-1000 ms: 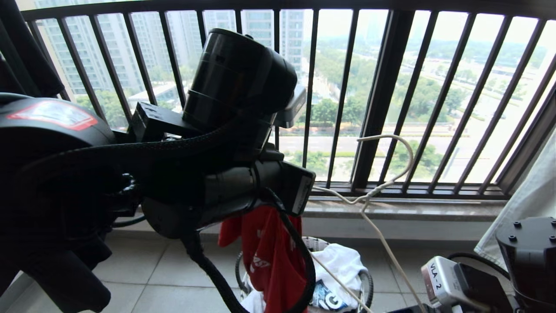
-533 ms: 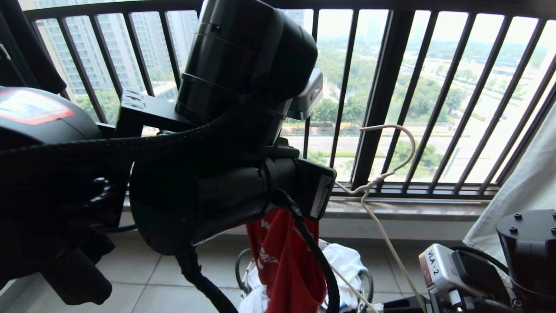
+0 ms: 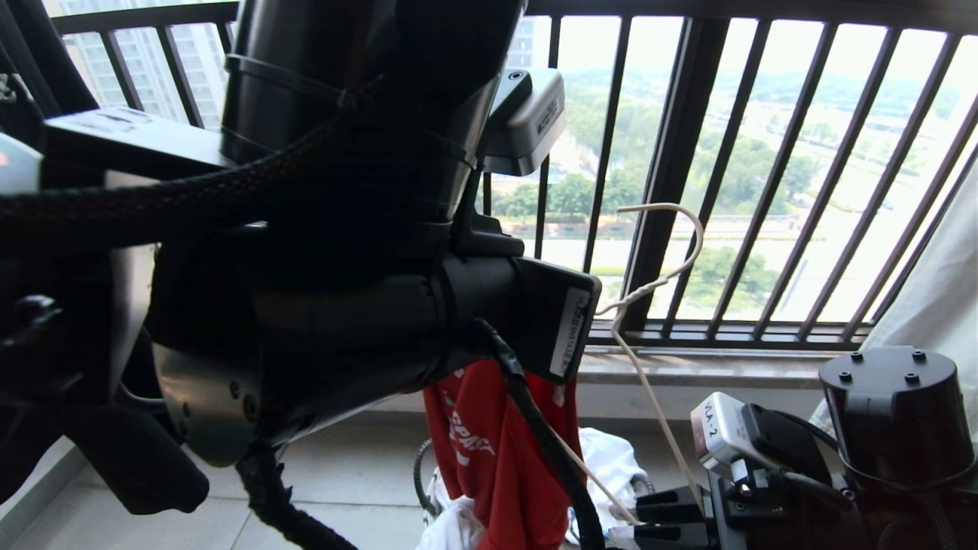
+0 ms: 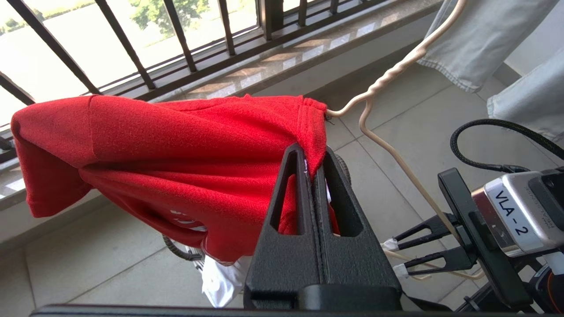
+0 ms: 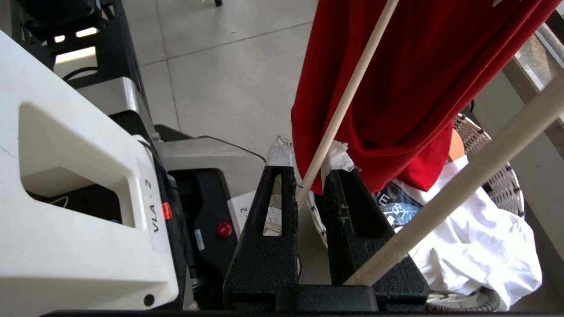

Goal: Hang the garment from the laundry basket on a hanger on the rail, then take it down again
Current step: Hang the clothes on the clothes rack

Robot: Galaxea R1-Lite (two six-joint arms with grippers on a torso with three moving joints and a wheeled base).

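Left end effector (image 4: 313, 176) clamped on one red garment (image 4: 176, 145); right end effector (image 5: 307, 176) pinched one wire hanger (image 5: 343, 101). One laundry basket (image 5: 493, 176) below, on floor.

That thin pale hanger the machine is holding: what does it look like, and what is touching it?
The hanger is thin, cream-coloured, wire-like, with an open curved hook on top and a twisted neck. It stands tilted before the balcony bars, hooked on nothing. One arm runs into the red T-shirt, which drapes over it; the left gripper pinches that cloth. The right gripper clamps the hanger's lower bar between taped fingertips.
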